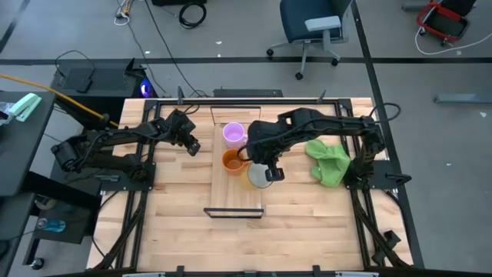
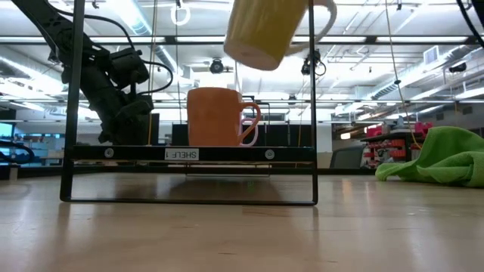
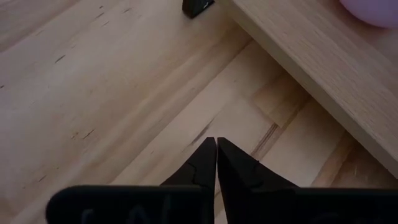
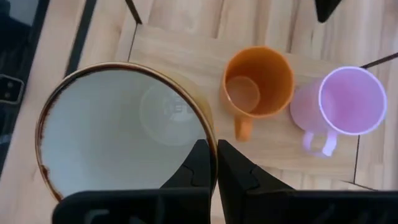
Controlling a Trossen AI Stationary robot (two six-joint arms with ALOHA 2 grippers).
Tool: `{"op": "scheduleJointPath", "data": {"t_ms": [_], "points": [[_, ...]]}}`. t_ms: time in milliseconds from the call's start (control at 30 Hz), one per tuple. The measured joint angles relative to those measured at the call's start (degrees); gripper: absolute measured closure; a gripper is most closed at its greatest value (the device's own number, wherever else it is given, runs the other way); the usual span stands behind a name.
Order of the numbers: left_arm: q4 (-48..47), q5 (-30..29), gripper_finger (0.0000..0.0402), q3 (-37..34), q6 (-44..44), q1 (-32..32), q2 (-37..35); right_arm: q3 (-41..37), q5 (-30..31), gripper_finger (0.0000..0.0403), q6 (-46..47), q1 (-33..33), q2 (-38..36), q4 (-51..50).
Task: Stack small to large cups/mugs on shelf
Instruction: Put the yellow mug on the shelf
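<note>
Currently the right gripper [image 4: 216, 163] is pinching its two fingers onto the rim of the yellow mug [image 4: 121, 134], one finger inside the pale bowl and one outside, and is carrying the mug off the surface; in the low view the mug [image 2: 266, 30] is hanging tilted, handle outward, above and slightly aside of the orange mug [image 2: 219, 116]. The left gripper [image 3: 216, 163] is waiting with its fingers pressed together on nothing, hovering over bare tabletop just beside the shelf's long edge. Step in hand, as I judge it: transporting the largest-looking mug toward the shelf [image 1: 234, 196]. The orange mug [image 4: 258, 81] and the purple mug [image 4: 348, 102] are standing upright on the board, side by side and possibly touching, handles pointing the same way. Whichever the task intends, nesting or lining up by size, the next move is calling for levelling the tilted mug and lowering it without clipping the orange mug's rim or handle; a rim pinch may be letting the mug swing. Outward: the butcher-block tabletop [image 1: 177, 223] is bearing the shelf at its middle, with a green cloth [image 1: 329, 161] crumpled near the right arm. Beyond, the room is showing grey floor, an office chair [image 1: 311, 27], cables, and ceiling strip lights
</note>
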Motion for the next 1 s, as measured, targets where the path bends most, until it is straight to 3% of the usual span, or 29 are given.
{"op": "scheduleJointPath", "data": {"t_ms": [1000], "points": [[0.7, 0.0, 0.0382, 0.0, -0.5, 0.0, 0.0, 0.0, -5.5, 0.0393, -10.7, 0.1, 11.3, 4.5]]}}
